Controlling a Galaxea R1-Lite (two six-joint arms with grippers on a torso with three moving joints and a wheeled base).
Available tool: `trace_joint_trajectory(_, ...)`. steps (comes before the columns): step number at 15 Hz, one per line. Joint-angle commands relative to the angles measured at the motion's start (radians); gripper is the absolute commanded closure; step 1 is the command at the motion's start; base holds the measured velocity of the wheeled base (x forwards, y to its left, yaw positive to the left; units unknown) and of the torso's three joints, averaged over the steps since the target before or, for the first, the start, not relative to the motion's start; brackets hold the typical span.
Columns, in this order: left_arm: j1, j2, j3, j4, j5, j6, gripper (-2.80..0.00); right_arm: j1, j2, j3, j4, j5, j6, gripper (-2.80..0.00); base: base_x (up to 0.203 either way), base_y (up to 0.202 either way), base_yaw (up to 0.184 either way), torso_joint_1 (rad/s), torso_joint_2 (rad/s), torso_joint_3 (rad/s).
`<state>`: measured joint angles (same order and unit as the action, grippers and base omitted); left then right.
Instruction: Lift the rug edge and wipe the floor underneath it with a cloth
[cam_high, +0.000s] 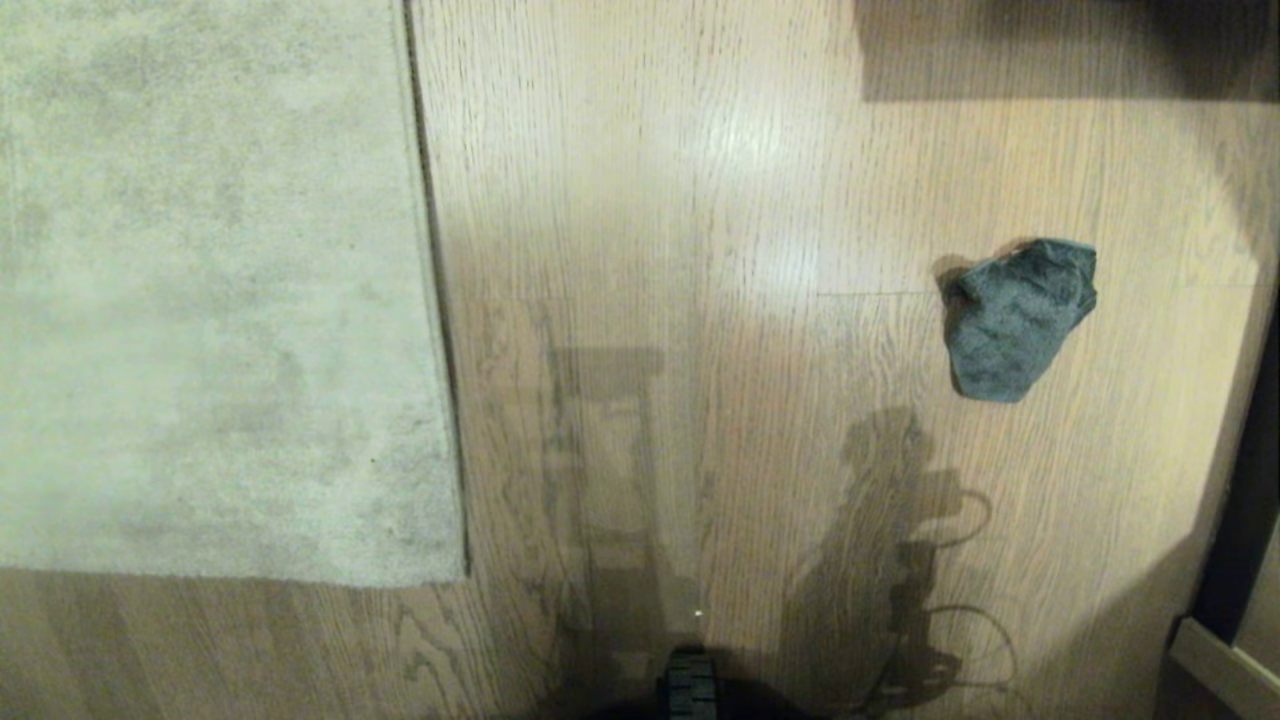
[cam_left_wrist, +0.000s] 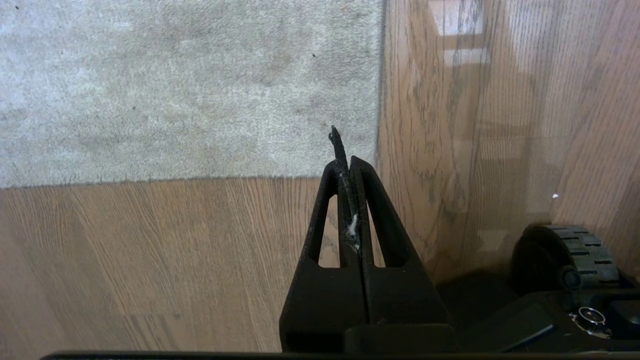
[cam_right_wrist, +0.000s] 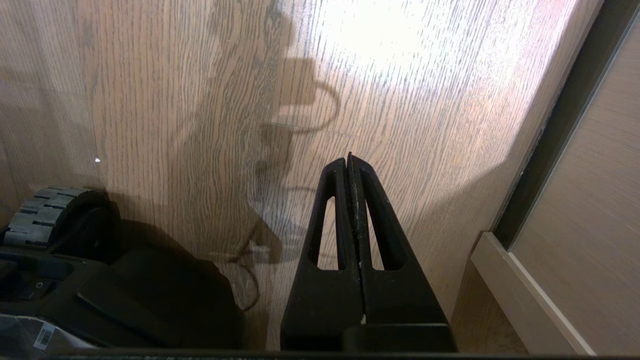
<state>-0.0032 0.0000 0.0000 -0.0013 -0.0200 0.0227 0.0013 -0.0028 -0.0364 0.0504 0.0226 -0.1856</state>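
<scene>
So the cloth (cam_high: 1018, 318) is just sitting crumpled on the floor (cam_high: 720, 200), over on the robot's right side and well apart from the rug. It's a lumpy wedge shape, long axis running roughly from its near end up and away toward the far right, wider at the far end and narrowing toward the near tip. Hard to say which fold is on top, it's too bunched to read.

The rug edge (cam_high: 432, 300) runs straight away from the robot on its left, ending at a corner (cam_high: 462, 575) near the base. It lies flat, nothing lifted yet.

Neither arm shows up in the head view. The left gripper (cam_left_wrist: 345, 150) hangs above the floor close to that rug corner, fingers pressed together with nothing held apart from a wisp of lint stuck between them. The right gripper (cam_right_wrist: 348, 159) is also closed and empty, over bare floor near a baseboard (cam_right_wrist: 525, 295).

My take: step one is fetching the cloth with the right arm. Open wide, come down over the tallest bunched part, and pinch across the narrow width, not along the length.
</scene>
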Motion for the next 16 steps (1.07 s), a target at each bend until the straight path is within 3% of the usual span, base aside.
trace_joint_trajectory(1, 0.0, 0.002, 0.0, 0.0, 0.0, 0.0, 0.0, 0.0, 0.003, 0.001, 0.0, 0.0, -0.002, 0.0, 0.0, 0.0, 0.0, 0.0, 0.0, 0.0)
trace_joint_trajectory(14, 0.0, 0.002, 0.0, 0.0, 0.0, 0.0, 0.0, 0.0, 0.003, 0.0, 0.001, 0.0, 0.0, 0.0, 0.0, 0.0, 0.0, 0.0, 0.0, 0.0)
trace_joint_trajectory(16, 0.001, 0.002, 0.0, 0.0, 0.0, 0.0, 0.0, 0.0, 0.003, 0.006, 0.005, 0.001, 0.068, 0.0, 0.0, 0.0, 0.0, 0.0, 0.0, 0.0)
